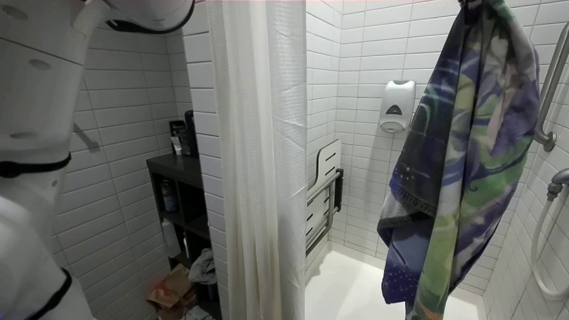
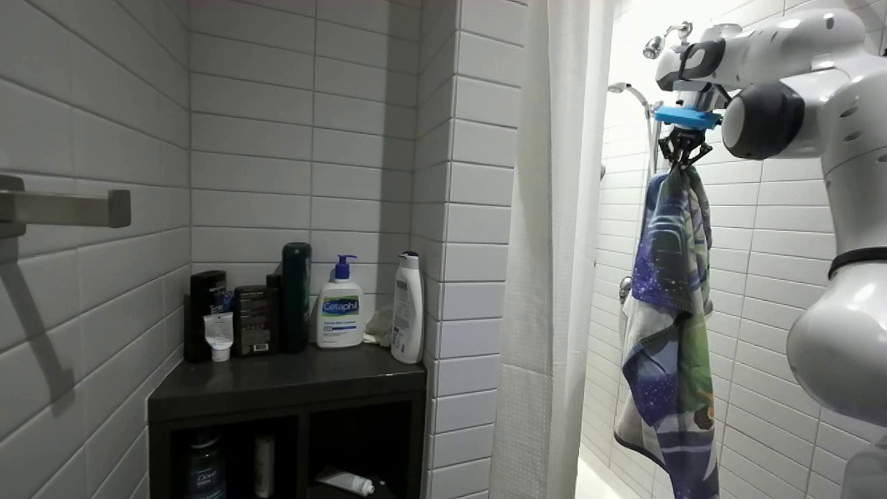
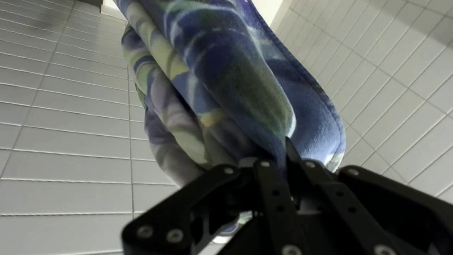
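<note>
End effector (image 3: 284, 161): black, two fingers pressed together on cloth, pinching a gathered top fold of the towel (image 1: 471, 160).
Towel: hangs from the fingertips, seen in both exterior views; long vertical folds, print of purple, blue, green and grey, dark edging in places. Lower end runs out of frame. On the shower side, apart from the curtain (image 1: 255, 155).
Arm (image 2: 856, 208): white, wrist pointing down above the towel; blue piece (image 2: 686, 116) just above the end effector.
Curtain: off-white, textured, in loose folds between the shelf (image 2: 305, 378) and the shower.
Shower wall: white tile; soap dispenser (image 1: 398, 104) mounted on it, near the towel's edge in an exterior view. Slotted seat (image 1: 328, 164) folded up against the side wall.
Shower fittings: metal grab bar (image 1: 553, 80), pale hose (image 1: 535, 249) looping below, shower head (image 2: 653, 47) up high.
Shelf: dark; on top a pump bottle (image 2: 339, 315) with blue pump, dark green bottle (image 2: 296, 298), white bottle (image 2: 407, 312), dark box (image 2: 256, 320), small tube (image 2: 219, 331) standing on its cap. More containers in the compartments.
Towel bar (image 2: 62, 208): metal, on the wall near the shelf.
Low by the shelf: brown paper bag (image 1: 169, 291), grey cloth (image 1: 204, 269) beside it.
</note>
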Robot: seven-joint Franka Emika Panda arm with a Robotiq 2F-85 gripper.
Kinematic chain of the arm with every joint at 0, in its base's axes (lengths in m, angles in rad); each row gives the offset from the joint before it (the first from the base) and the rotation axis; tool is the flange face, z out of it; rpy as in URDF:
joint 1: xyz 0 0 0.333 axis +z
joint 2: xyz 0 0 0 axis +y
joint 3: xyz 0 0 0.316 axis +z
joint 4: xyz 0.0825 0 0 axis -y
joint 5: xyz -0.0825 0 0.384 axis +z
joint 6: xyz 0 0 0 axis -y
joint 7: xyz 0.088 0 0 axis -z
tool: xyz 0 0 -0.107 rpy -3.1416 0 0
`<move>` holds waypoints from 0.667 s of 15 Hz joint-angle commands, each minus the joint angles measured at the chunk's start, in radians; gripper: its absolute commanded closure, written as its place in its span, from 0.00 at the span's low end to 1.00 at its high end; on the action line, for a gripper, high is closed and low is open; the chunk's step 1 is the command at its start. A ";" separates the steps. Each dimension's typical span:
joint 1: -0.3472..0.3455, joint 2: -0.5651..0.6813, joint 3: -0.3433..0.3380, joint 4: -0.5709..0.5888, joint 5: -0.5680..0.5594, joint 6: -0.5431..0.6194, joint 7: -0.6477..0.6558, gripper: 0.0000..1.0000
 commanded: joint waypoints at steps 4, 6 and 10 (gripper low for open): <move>0.068 -0.152 0.039 -0.258 -0.018 0.016 -0.205 0.97; 0.091 -0.207 0.049 -0.348 -0.024 0.045 -0.258 0.97; 0.129 -0.339 0.078 -0.543 -0.014 0.191 -0.362 0.97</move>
